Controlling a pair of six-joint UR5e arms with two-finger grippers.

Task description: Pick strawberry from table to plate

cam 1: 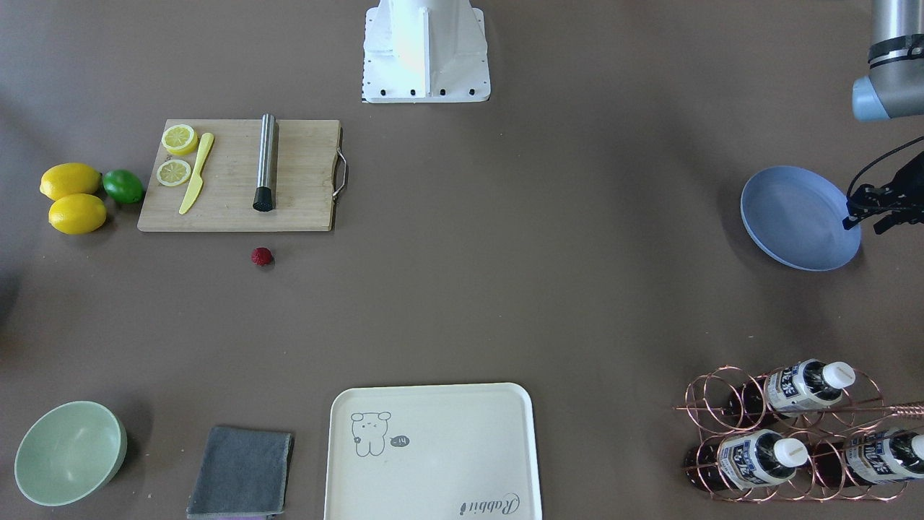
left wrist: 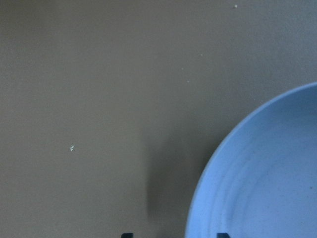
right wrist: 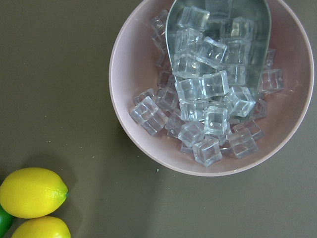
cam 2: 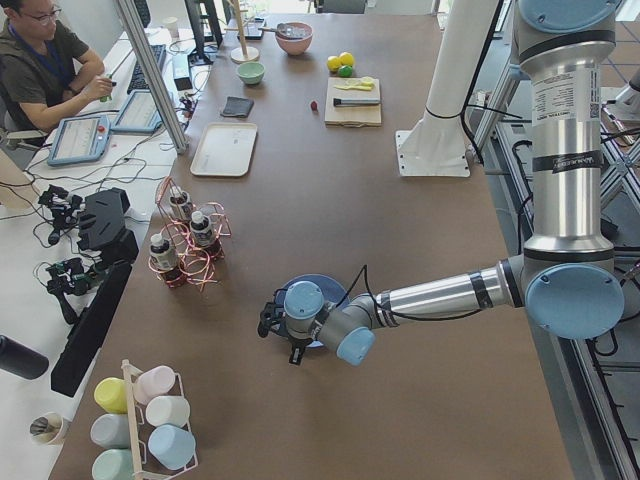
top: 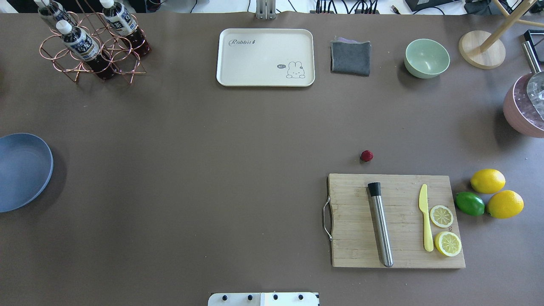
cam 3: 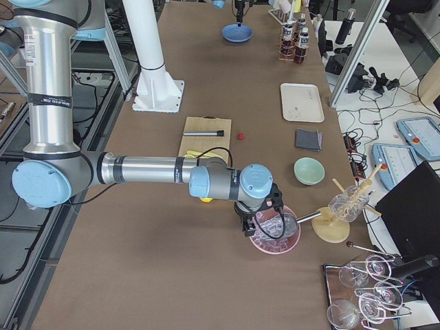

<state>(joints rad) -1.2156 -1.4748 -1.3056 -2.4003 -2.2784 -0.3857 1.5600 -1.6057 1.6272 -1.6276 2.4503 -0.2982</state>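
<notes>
1. Now, a tiny dark-red strawberry (cam 1: 261, 256) on the brown table (cam 1: 505, 303), just beside the long edge of the wooden cutting board (cam 1: 303, 180), not touching it.
2. Round light blue plate (cam 1: 787, 217) at the other end of the table, well apart from the strawberry.
3. Left gripper (cam 1: 866, 219) up over the plate's rim. Fingertips (left wrist: 127, 235) spread wide, one over the table and one over the plate, pinching nothing.
4. Right gripper (cam 3: 246, 225) over a pink bowl (right wrist: 131, 74) full of ice cubes (right wrist: 208, 99), at the strawberry's end of the table. Fingers spread wide open.
5. Two lemons (cam 1: 70, 180) and a green lime (cam 1: 123, 185) close together by the short end of the board.
6. On the board, two lemon slices (cam 1: 174, 172), a yellow knife (cam 1: 196, 173) and a long metal stick (cam 1: 266, 159) with a black tip.
</notes>
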